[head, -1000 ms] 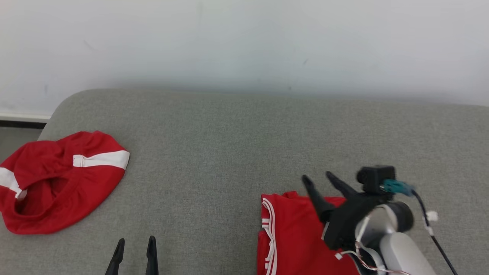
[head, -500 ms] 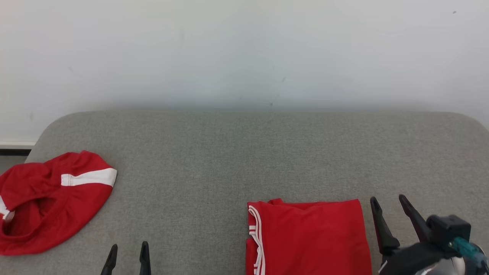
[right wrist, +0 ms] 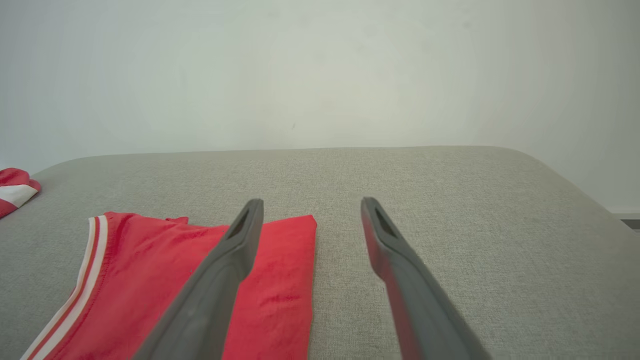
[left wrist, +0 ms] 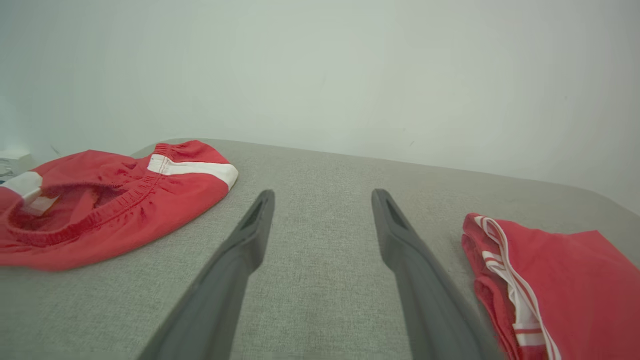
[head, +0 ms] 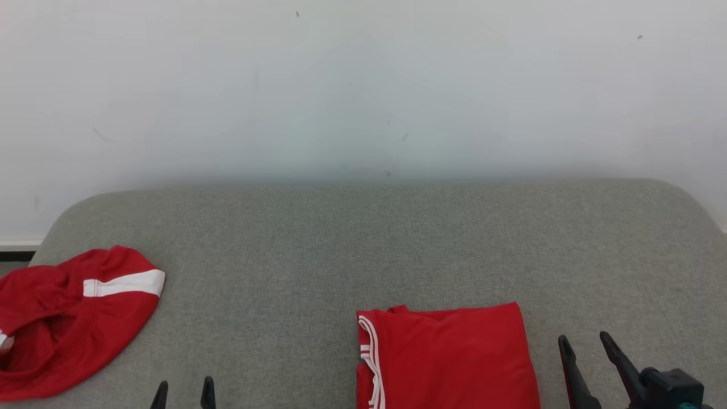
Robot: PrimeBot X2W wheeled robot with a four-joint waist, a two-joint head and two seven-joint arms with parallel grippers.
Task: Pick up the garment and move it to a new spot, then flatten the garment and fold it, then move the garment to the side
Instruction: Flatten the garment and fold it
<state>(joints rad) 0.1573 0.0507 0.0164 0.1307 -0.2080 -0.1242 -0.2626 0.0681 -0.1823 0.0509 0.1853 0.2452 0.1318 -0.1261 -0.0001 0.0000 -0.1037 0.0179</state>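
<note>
- Left end effector [head: 184, 388] is spread wide with nothing in it, low over bare tabletop [head: 341, 244]; right end effector [head: 585, 339] is just as wide and empty.
- Folded garment [head: 454, 358] lies flat just left of the right end effector, not touching it: smooth red rectangle, white striped trim on its left edge.
- Crumpled shorts [head: 68, 318], red with a white band, sit at the far left edge.
- Tabletop is grey woven fabric with rounded corners; two red garments total.
</note>
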